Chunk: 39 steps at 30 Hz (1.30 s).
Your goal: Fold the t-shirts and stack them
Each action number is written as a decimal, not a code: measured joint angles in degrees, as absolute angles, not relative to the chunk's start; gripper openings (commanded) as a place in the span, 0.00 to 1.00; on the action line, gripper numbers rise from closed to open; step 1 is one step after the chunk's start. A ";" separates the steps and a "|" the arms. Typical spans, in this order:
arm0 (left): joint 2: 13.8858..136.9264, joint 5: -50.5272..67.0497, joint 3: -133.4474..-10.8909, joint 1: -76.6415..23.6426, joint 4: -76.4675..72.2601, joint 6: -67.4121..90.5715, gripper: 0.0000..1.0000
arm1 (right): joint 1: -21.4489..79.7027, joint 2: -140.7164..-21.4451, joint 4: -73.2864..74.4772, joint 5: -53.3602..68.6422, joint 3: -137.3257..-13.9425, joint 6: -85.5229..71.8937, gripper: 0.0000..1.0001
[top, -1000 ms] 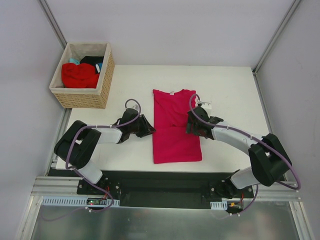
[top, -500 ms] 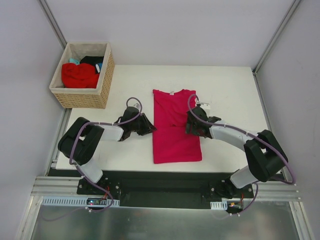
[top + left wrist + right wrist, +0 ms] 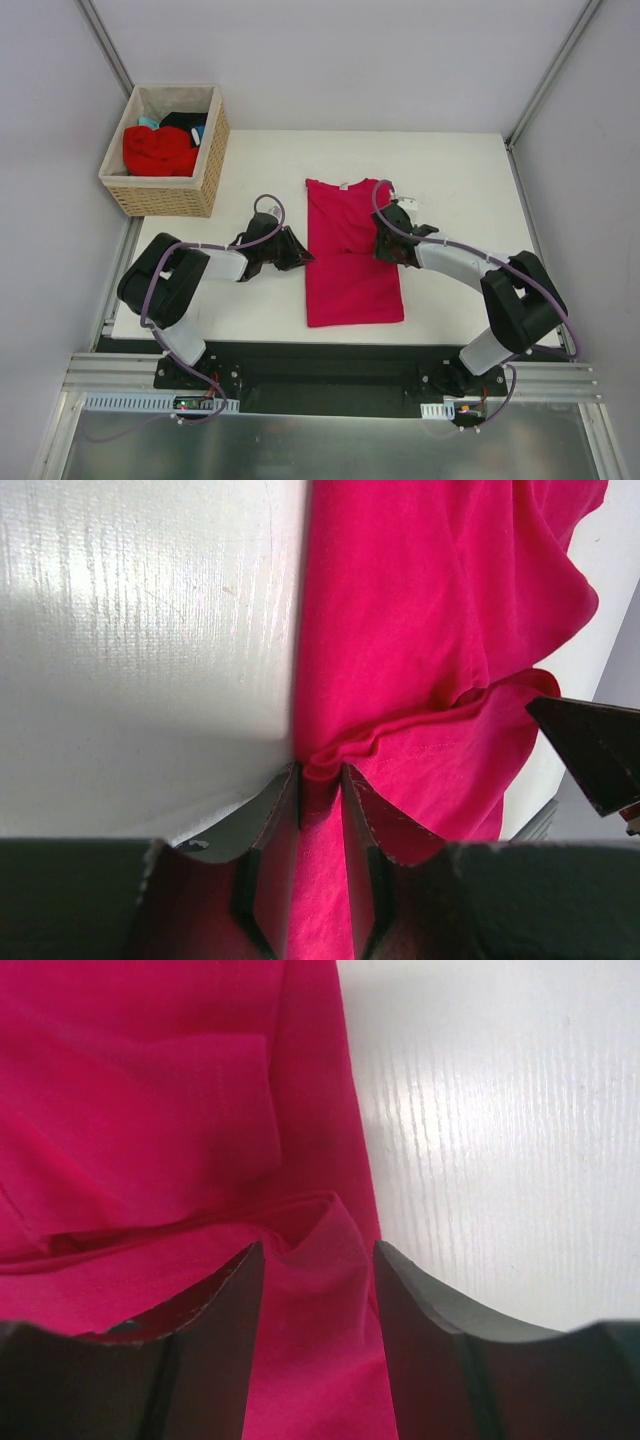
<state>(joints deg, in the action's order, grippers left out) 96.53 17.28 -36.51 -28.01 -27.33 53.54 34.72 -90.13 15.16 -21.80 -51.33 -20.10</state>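
The crimson-pink t-shirt [image 3: 350, 275] lies flat mid-table, folded into a narrow lengthwise strip, with its neck label [image 3: 343, 186] at the far end. My left gripper [image 3: 301, 256] is at the shirt's left edge, about halfway along. In the left wrist view [image 3: 320, 780] it is still partly open around a ridge of the pink cloth [image 3: 430, 630]. My right gripper [image 3: 386, 244] is at the shirt's right edge. In the right wrist view [image 3: 318, 1255] its jaws stand apart, with a raised peak of the shirt [image 3: 150, 1080] between them.
A woven wicker basket [image 3: 168, 195] stands at the far left, partly off the table corner. It holds a bright red t-shirt [image 3: 158, 150], a black one [image 3: 185, 121] and a teal one [image 3: 148, 123]. Bare white tabletop [image 3: 460, 170] lies to the right of the shirt.
My right gripper has shifted a little toward the far side along the shirt's right edge. My left gripper has stayed at the left edge.
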 measured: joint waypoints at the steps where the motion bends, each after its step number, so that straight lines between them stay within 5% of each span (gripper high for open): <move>1: 96.57 17.41 -36.51 -28.01 -27.38 53.54 0.23 | 34.72 -90.13 15.16 -21.80 -51.79 -19.94 0.48; 13: 97.03 17.76 -36.51 -28.01 -28.16 53.56 0.22 | 34.70 -91.68 14.72 -21.56 -52.71 -19.70 0.42; 19: 97.03 17.76 -36.51 -28.01 -28.16 53.58 0.22 | 34.70 -91.72 14.48 -21.56 -52.71 -19.88 0.29; 26: 97.03 17.74 -36.45 -28.01 -28.18 53.58 0.21 | 34.70 -91.79 13.96 -21.47 -52.69 -20.12 0.01; 39: 93.34 17.50 -36.36 -28.01 -22.76 52.77 0.19 | 34.70 -91.85 13.72 -21.61 -51.90 -20.27 0.01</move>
